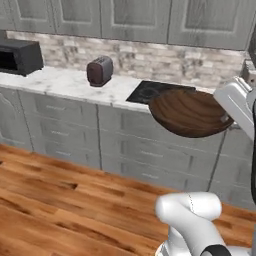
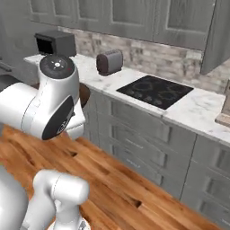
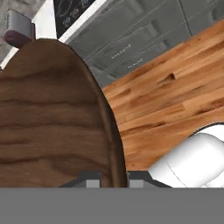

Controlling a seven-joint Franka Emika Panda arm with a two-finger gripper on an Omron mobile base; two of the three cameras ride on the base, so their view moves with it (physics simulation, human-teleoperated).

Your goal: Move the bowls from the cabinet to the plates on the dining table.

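The dark wood-grain bowl (image 1: 190, 112) is carried in mid-air, clamped by its rim in the jaws of the gripper (image 3: 113, 180), in front of the grey base cabinets (image 1: 65, 130) and well above the wooden floor (image 1: 60, 210). In the hand view the rim is seen pinched between the two finger tips, the bowl standing broadside to the camera.

The grip is judged to be a thin one: only a narrow strip of rim is held, and the wide bowl hangs off to one side of it. A sharp swing of the arm or a jolt from the driving base could cause the bowl to pivot in the jaws or slip out onto the floor.

The bowl is also held well away from the marble tabletop (image 1: 65, 82) edge near the black hob (image 1: 152, 91). A turn made too close could knock the bowl against that edge. The toaster (image 1: 99, 71) and microwave (image 1: 19, 56) stand well apart from it.
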